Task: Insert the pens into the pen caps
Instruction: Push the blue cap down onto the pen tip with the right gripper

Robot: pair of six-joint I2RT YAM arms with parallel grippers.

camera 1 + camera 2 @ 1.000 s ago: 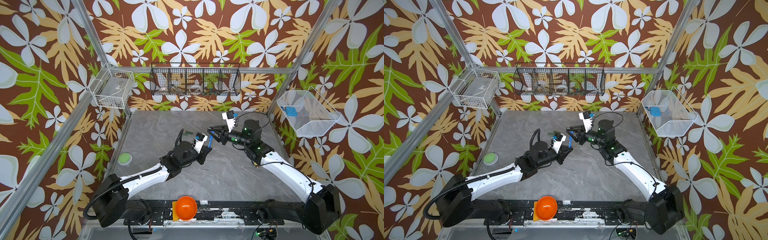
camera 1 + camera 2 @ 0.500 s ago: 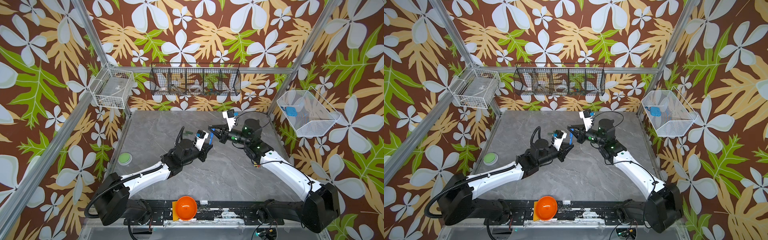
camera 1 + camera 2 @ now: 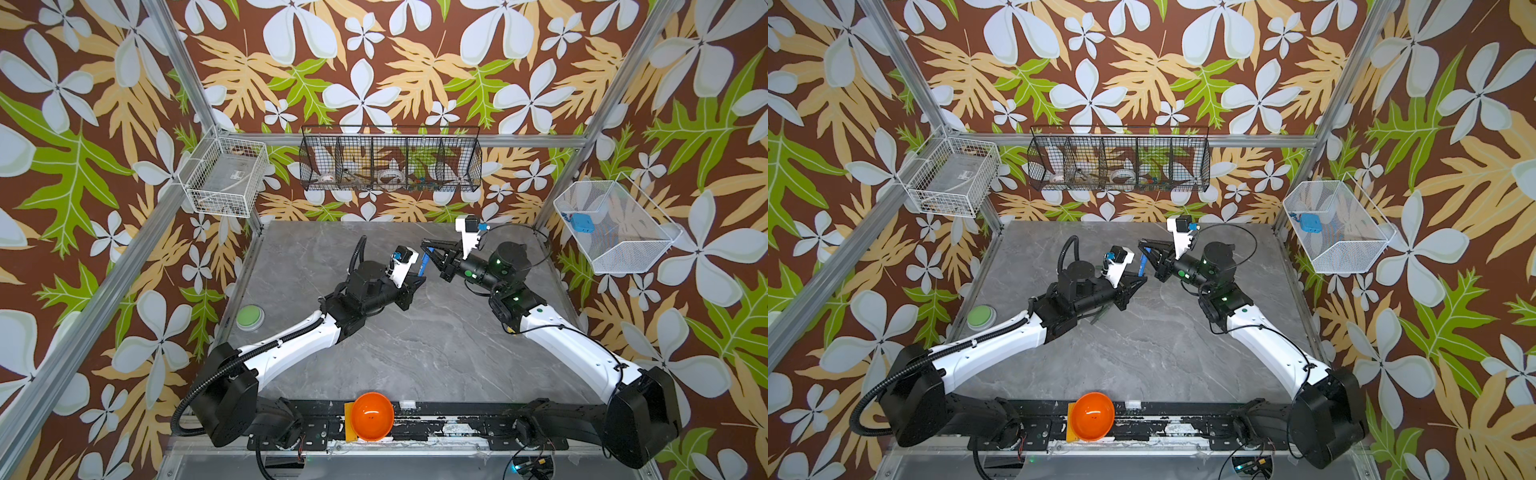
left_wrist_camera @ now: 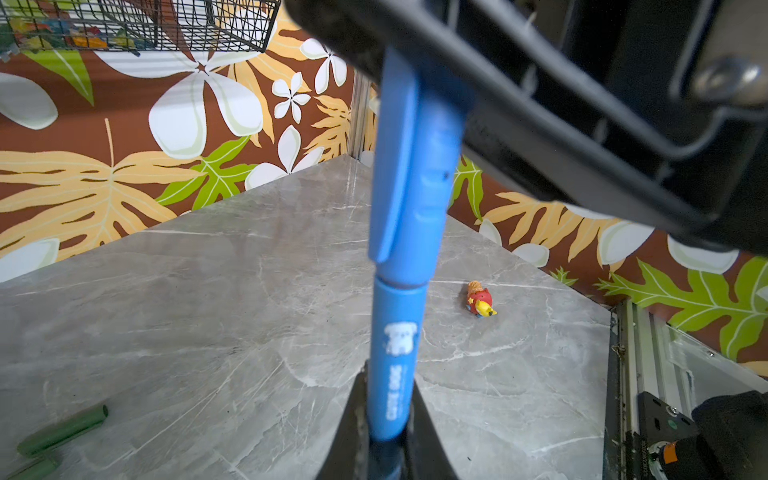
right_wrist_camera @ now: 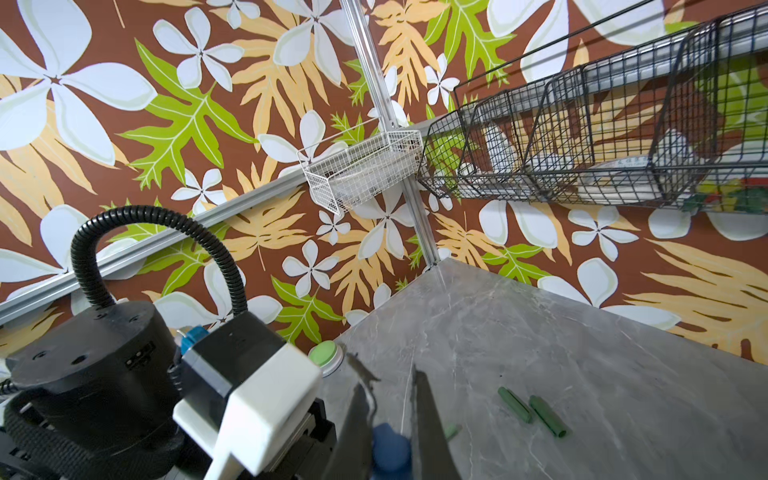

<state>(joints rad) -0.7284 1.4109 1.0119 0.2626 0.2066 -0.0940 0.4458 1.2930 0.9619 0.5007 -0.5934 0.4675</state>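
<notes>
Capping step, centre of the left wrist view: my left gripper [image 4: 386, 401] pinches the blue plastic pen barrel [image 4: 397, 353], and my right gripper [image 5: 390, 386] clamps the blue clipped cap [image 4: 409, 166]. The joint looks closed. Next, I reckon, comes a straight push home, then one side lets go.

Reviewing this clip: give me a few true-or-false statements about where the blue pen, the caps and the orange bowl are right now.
1. The left gripper is shut on the blue pen. True.
2. The blue cap lies loose, held by nothing. False: it sits over the pen's end, pinched by the right gripper.
3. Two dark green caps lie close together on the table. True.
4. The orange bowl stands on the table between the grippers. False: it sits at the black rail in front.
</notes>
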